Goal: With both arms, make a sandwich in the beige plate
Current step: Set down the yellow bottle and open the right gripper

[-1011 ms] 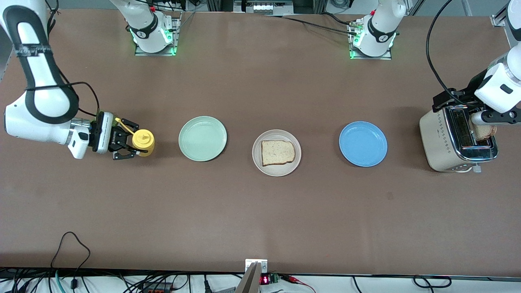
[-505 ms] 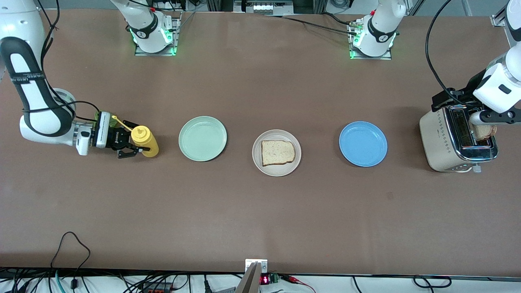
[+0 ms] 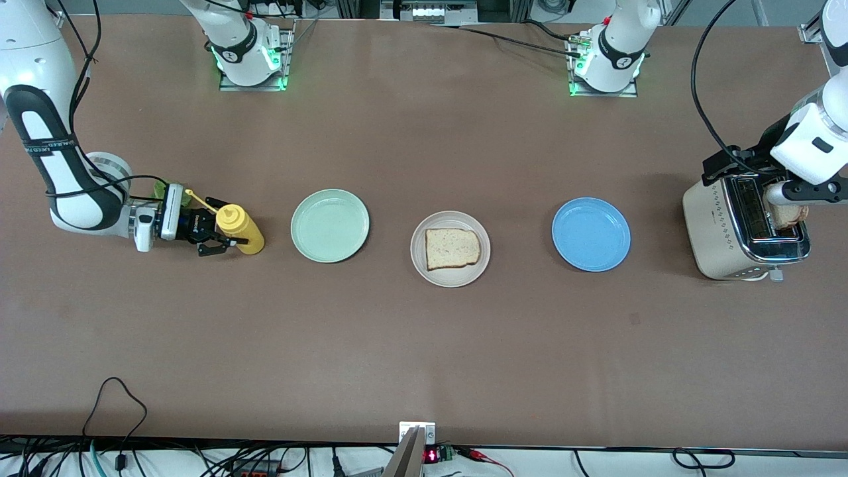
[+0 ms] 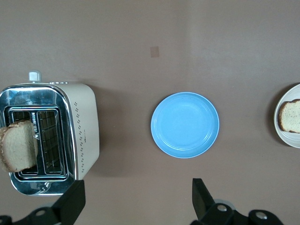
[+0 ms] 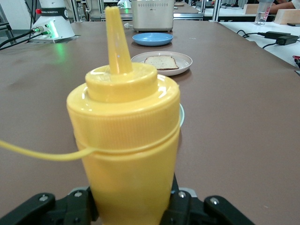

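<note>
Brown surface [image 3: 424,344] w/ 3 plates. Right claw [image 3: 213,239] is clamped on yellow bottle [image 3: 240,228]. Left claw [image 4: 136,201] is wide apart, over toaster [image 3: 735,232]; bread slice [image 3: 788,215] pokes up under it. Other slice [image 3: 452,248] sits on beige plate [image 3: 480,265]. Bread looks light, soft, crumbly; pinch edges gently.

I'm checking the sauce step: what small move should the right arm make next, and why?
Probably let go of the yellow bottle, which the right pincer grips, and back away, since the bottle now stands on the table.

Broad brown table [image 3: 424,344]
</note>
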Tool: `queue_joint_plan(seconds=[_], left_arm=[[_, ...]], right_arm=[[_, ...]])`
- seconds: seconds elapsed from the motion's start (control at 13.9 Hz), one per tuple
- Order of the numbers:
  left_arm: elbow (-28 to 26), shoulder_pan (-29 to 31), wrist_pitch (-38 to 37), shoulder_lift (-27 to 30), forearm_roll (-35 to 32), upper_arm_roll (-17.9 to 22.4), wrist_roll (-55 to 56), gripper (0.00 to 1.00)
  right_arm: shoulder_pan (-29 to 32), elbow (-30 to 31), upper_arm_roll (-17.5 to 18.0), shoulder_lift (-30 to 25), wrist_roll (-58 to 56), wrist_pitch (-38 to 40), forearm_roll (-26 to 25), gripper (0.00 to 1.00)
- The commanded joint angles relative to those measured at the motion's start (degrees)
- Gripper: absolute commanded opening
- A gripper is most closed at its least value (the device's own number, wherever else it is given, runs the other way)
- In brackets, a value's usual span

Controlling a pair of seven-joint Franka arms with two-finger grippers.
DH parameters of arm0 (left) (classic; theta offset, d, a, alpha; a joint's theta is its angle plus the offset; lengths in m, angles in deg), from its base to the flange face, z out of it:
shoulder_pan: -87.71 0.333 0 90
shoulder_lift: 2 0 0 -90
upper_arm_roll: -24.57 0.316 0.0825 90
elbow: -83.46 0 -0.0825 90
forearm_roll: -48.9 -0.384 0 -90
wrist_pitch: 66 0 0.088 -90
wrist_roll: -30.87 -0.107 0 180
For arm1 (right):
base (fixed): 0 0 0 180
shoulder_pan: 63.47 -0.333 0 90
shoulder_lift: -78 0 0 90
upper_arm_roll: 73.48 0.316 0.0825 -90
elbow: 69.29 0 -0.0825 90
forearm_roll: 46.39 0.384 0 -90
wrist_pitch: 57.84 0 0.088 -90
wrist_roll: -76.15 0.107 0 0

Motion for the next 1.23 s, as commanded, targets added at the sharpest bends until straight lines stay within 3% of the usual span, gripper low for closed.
queue_joint_plan(seconds=[0.0,0.07,0.14,0.29,0.65,1.15], left_arm=[[-0.16,0.61,0.12,1.02,0.40,-0.33,-0.06,1.00],[-0.16,0.78,0.20,1.02,0.40,-0.42,-0.06,1.00],[-0.25,0.78,0.12,1.20,0.40,-0.33,-0.06,1.00],[-0.78,0.69,-0.15,1.90,0.40,-0.42,0.11,1.00],[1.06,0.25,-0.68,0.58,0.40,-0.51,0.81,1.00],[2.30,0.69,-1.28,0.58,0.40,-0.51,0.82,1.00]], right_arm=[[1.59,-0.15,1.21,-0.10,-0.75,1.30,1.23,0.56],[1.94,-0.23,1.21,-0.19,-0.75,1.21,1.23,0.74],[2.38,-0.32,1.13,-0.28,-0.75,1.21,1.06,0.84],[3.26,-0.41,0.86,-0.19,-0.66,1.21,0.45,0.95],[3.62,-0.50,-1.15,-0.28,-0.57,1.73,-0.08,1.00],[4.41,-1.99,-8.62,-1.15,-0.40,5.16,-8.08,1.00]])
